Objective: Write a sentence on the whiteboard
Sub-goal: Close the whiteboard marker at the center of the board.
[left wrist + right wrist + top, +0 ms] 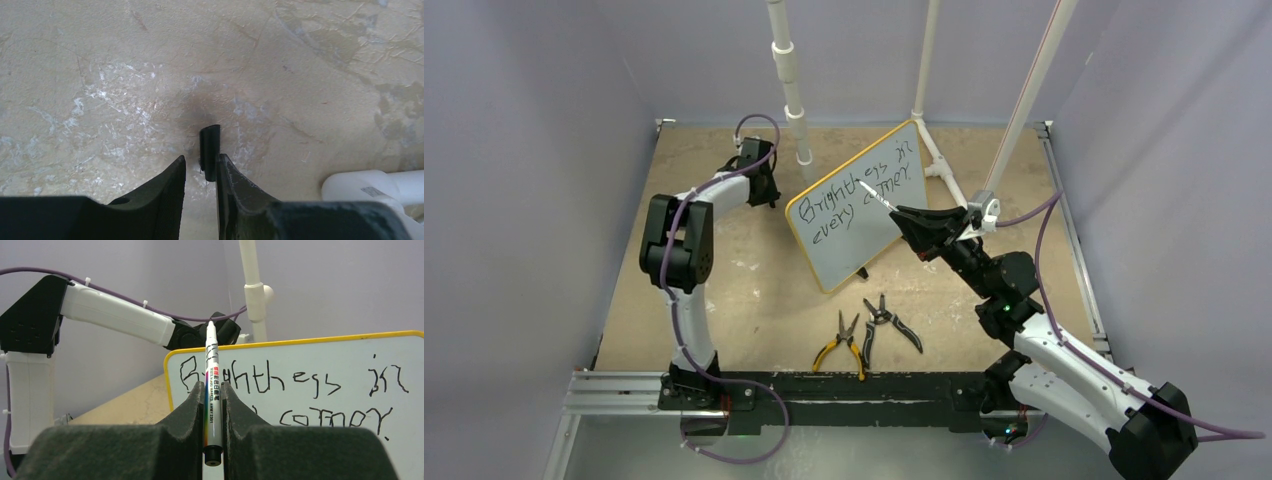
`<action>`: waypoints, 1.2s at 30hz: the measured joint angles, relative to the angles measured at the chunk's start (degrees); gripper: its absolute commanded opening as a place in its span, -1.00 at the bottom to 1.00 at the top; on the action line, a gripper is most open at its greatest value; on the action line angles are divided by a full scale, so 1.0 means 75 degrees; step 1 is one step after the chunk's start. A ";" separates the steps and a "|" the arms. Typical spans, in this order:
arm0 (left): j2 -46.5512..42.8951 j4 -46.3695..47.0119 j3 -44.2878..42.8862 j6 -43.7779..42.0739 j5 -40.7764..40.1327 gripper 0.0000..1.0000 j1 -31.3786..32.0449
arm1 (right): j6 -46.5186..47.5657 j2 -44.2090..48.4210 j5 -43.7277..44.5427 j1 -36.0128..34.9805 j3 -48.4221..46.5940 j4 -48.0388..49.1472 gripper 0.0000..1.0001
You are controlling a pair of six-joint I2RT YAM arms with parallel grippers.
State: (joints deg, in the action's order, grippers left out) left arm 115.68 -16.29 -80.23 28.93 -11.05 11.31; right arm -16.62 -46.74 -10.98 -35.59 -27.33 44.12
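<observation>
Pliers with yellow handles and a black-handled pair are lying nearest, the right gripper is clamping a slim white marker pointing at the tilted, yellow-rimmed white rectangular whiteboard mid-table bearing the black handwritten sentence, and the left gripper beyond is flanking a small black piece, grip unclear.

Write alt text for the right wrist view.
The right gripper clamps a white marker pointing up the frame, in front of the yellow-rimmed whiteboard. The black handwritten sentence on it reads roughly "Brightness in" above "corner". The left arm and a white pipe stand behind.
</observation>
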 measured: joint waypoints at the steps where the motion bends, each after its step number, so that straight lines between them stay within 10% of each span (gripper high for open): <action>1: 0.0064 -0.0009 -0.0035 -0.0015 -0.0017 -0.49 0.0000 | 0.0006 0.0000 0.0000 0.0000 0.0000 0.0000 -1.00; 19: 0.0752 -0.0015 -0.0740 -0.0478 -0.0111 -0.54 0.0000 | 0.0023 -0.0044 0.0131 0.0000 0.0000 0.0003 -1.00; 27: 0.0828 -0.0020 -0.0836 -0.0615 -0.0239 -0.99 0.0003 | 0.0026 -0.0169 0.0134 0.0000 0.0000 -0.0050 -1.00; 36: 0.0277 0.0408 0.0038 -0.0353 -0.0245 -1.00 0.0006 | 0.0029 -0.0166 0.0134 0.0000 0.0000 -0.0055 -1.00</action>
State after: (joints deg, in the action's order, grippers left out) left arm 117.75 -13.23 -79.94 26.28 -12.88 11.35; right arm -16.40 -47.99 -9.98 -35.59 -27.33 43.70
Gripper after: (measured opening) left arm 0.113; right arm 0.131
